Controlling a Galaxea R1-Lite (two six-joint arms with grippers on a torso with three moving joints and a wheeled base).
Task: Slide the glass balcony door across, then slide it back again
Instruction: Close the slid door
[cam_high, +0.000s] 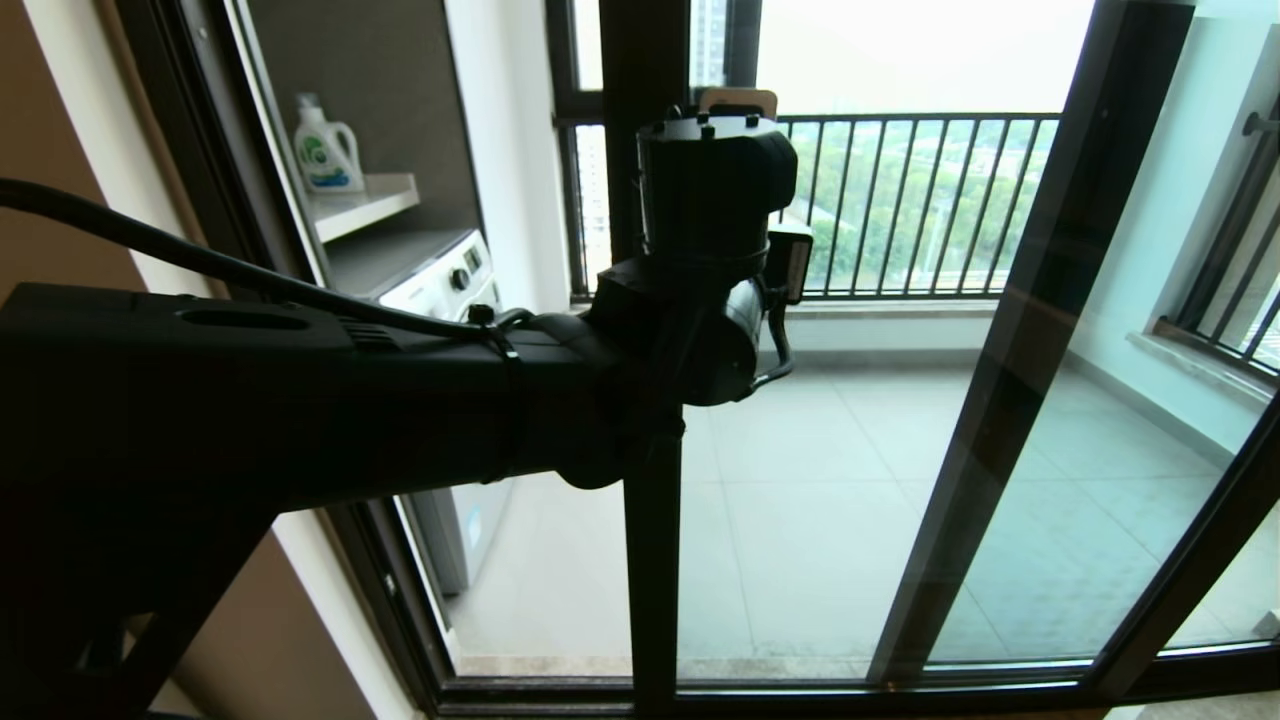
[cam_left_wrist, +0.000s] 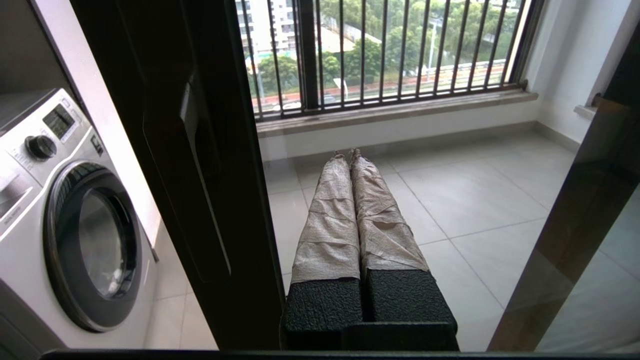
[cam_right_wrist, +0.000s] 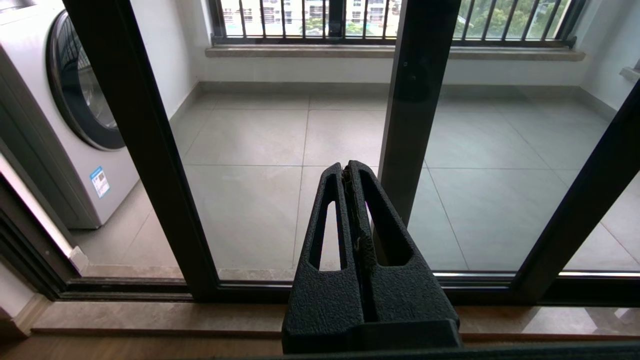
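The glass balcony door (cam_high: 800, 520) stands partly slid across, with its black handle-side upright (cam_high: 652, 560) in the middle of the head view. My left arm reaches in from the left, and its wrist (cam_high: 715, 200) covers the fingers there. In the left wrist view the left gripper (cam_left_wrist: 348, 152) is shut with nothing in it. Its tape-wrapped fingers (cam_left_wrist: 330, 220) lie right beside the upright (cam_left_wrist: 200, 280), on the glass side, next to the black bar handle (cam_left_wrist: 200, 175). My right gripper (cam_right_wrist: 349, 167) is shut and empty, held low before the door's bottom rail (cam_right_wrist: 260, 290).
A second black-framed glass panel's upright (cam_high: 1010, 350) slants to the right of the door. A white washing machine (cam_high: 450, 280) stands on the balcony left of the opening, under a shelf with a detergent bottle (cam_high: 325, 150). A black railing (cam_high: 900, 200) closes the far side.
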